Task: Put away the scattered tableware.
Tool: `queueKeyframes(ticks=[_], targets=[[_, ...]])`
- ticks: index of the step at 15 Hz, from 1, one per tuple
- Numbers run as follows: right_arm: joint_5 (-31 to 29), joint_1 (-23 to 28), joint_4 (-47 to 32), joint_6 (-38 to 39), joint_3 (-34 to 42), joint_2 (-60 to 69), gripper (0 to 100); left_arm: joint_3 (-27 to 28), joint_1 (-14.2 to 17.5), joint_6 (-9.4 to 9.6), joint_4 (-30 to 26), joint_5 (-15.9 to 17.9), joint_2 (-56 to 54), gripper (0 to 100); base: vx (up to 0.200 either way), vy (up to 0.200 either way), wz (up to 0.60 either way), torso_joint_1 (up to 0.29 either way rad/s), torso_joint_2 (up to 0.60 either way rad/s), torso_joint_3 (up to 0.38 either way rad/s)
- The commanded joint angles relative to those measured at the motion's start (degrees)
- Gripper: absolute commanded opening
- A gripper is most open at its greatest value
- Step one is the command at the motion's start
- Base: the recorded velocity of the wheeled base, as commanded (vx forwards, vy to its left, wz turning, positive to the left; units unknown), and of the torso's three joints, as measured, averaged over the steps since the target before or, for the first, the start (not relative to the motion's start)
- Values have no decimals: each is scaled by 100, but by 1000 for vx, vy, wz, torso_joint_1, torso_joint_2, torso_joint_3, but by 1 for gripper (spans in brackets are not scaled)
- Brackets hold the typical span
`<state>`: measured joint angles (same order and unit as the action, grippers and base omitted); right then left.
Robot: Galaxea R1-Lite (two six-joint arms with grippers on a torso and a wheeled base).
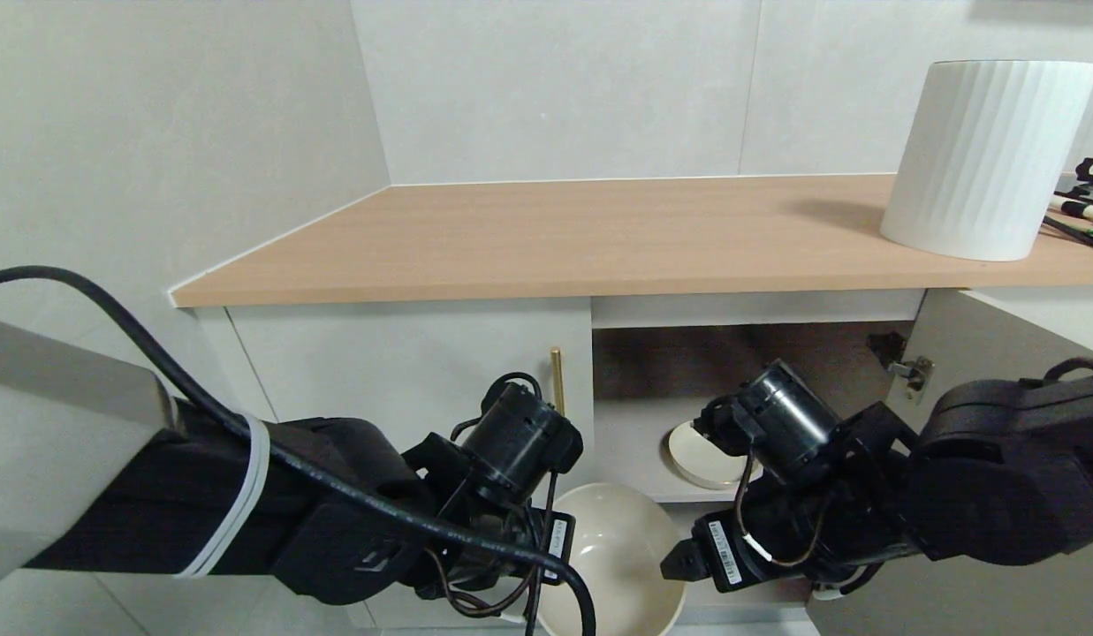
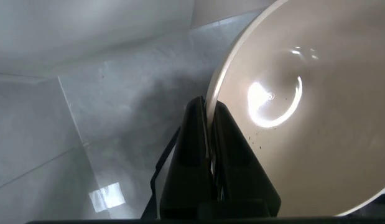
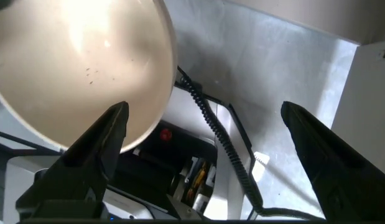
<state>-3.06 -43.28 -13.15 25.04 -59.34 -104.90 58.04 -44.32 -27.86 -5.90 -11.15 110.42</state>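
A cream bowl (image 1: pixel 621 548) hangs low in front of the open cabinet, between my two arms. My left gripper (image 2: pixel 208 104) is shut on the rim of the bowl (image 2: pixel 304 93), one finger inside and one outside. In the right wrist view my right gripper (image 3: pixel 204 112) stands open at the rim of the bowl (image 3: pixel 74 56), with one finger over the inside and the other outside. A small pale dish (image 1: pixel 701 455) lies on the cabinet shelf (image 1: pixel 626 424), partly hidden behind my right wrist.
The right cabinet door (image 1: pixel 970 353) is swung open; the left door (image 1: pixel 405 362) with a brass handle (image 1: pixel 556 380) is closed. On the wooden countertop (image 1: pixel 555 238) stands a white ribbed container (image 1: pixel 988 159), with several utensils (image 1: pixel 1085 212) at the far right.
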Motion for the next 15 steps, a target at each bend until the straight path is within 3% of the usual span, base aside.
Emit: queueKeyframes(ticks=[1, 2, 14, 15], targets=[[-2, -5, -3, 1, 2, -118, 100, -12, -24, -1, 1, -1, -56, 0, 0, 0, 0, 0, 0, 0], [-2, -5, 15, 10, -16, -118, 0, -12, -32, -9, 1, -1, -47, 0, 0, 0, 0, 0, 0, 0], [7, -5, 76, 10, 11, -127, 0, -12, -103, -106, -8, -10, -73, 0, 0, 0, 0, 0, 0, 0], [7, -5, 76, 10, 11, -127, 0, -12, -103, -106, -8, -10, -73, 100, 0, 0, 0, 0, 0, 0]])
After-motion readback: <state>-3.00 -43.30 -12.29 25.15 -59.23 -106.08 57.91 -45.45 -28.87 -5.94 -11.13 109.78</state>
